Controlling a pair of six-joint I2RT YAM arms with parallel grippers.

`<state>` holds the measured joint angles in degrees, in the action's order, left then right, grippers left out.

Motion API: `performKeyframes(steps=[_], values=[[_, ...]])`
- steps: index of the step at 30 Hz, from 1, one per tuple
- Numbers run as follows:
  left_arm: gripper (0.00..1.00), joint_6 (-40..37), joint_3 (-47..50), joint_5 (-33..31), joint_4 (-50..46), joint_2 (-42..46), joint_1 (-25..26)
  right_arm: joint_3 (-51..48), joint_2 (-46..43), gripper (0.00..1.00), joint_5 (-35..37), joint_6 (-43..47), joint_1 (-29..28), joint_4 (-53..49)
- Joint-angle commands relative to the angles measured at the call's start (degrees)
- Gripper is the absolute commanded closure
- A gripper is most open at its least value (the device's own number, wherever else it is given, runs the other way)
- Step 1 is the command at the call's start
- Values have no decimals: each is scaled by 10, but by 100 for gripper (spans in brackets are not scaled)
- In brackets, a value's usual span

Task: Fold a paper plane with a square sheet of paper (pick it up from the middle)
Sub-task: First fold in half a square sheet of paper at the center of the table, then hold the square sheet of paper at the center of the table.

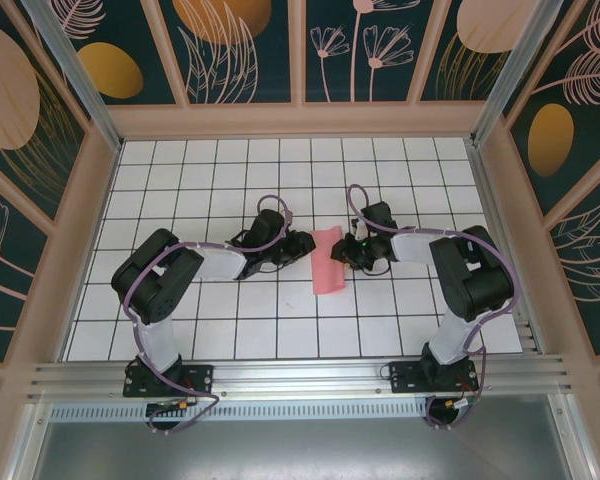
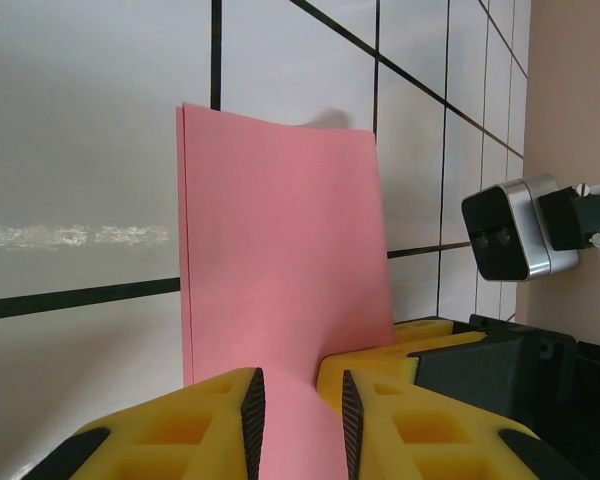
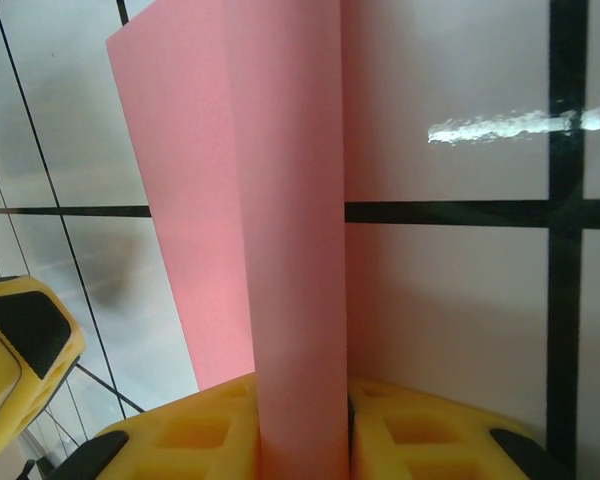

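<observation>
Top view: the paper (image 1: pixel 330 261) lies folded on the table (image 1: pixel 220 330), left gripper (image 1: pixel 302 243) and right gripper (image 1: pixel 348 250) at its opposite long sides. Left wrist: fingers (image 2: pixel 248 408) part open over it, contact uncertain. Right wrist: fingers (image 3: pixel 365 420) pinch the upright fold (likely steadying a crease).

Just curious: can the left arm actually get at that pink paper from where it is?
Probably yes: the left claw already has its yellow fingers over the pink paper, with nothing in the way.

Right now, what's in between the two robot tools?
The folded pink paper sits between the left tool and right tool, seen from the top camera.
</observation>
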<state>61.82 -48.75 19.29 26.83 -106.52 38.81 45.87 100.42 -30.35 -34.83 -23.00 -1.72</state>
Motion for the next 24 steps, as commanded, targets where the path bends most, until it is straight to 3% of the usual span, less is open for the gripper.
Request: performKeyframes(steps=[1, 24], values=[[71, 6, -9, 5, 16, -7, 3, -22, 66, 72, 111, -11, 2, -26], [75, 11, -30, 22, 20, -35, 11, -17, 87, 70, 137, 5, -13, -36]])
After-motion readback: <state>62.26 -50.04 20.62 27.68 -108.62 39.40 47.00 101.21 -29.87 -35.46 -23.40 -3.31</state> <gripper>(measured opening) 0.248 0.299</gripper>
